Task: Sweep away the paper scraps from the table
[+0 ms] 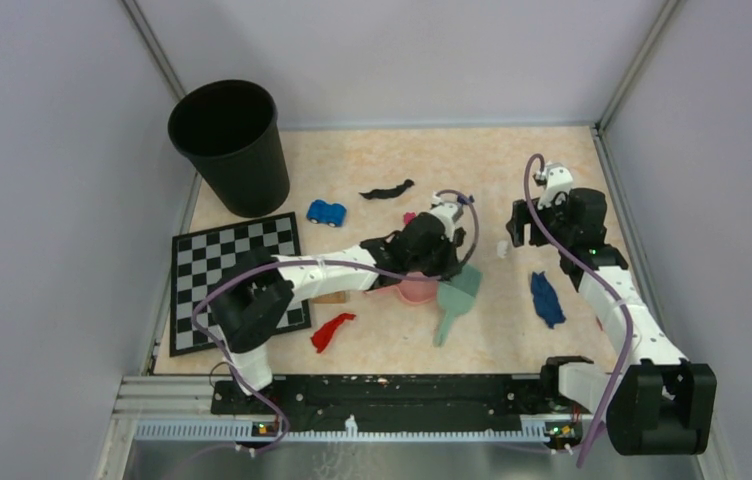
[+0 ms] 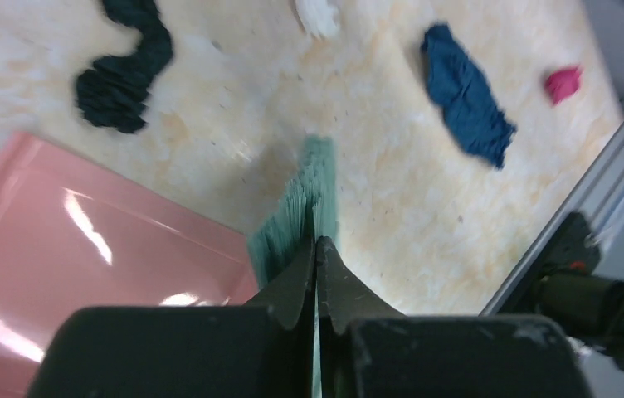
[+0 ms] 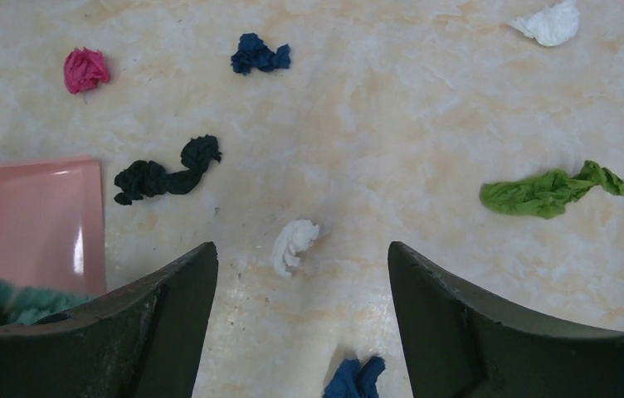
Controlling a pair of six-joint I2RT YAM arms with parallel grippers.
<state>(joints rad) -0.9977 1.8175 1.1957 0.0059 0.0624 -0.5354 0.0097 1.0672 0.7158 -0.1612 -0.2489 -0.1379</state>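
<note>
Peach marbled table (image 1: 552, 160), grey walls (image 1: 402, 50); paper scraps (image 3: 168, 176) scattered; left gripper (image 2: 317, 245) together, right gripper (image 3: 300, 250) apart.

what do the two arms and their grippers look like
The left arm and right arm are built alike: white link shells between blocky black joint housings, each trailed by a looping purple cable. A small green light shows on the right arm. The left gripper and right gripper have dark, matte, wedge-shaped fingers.
</note>
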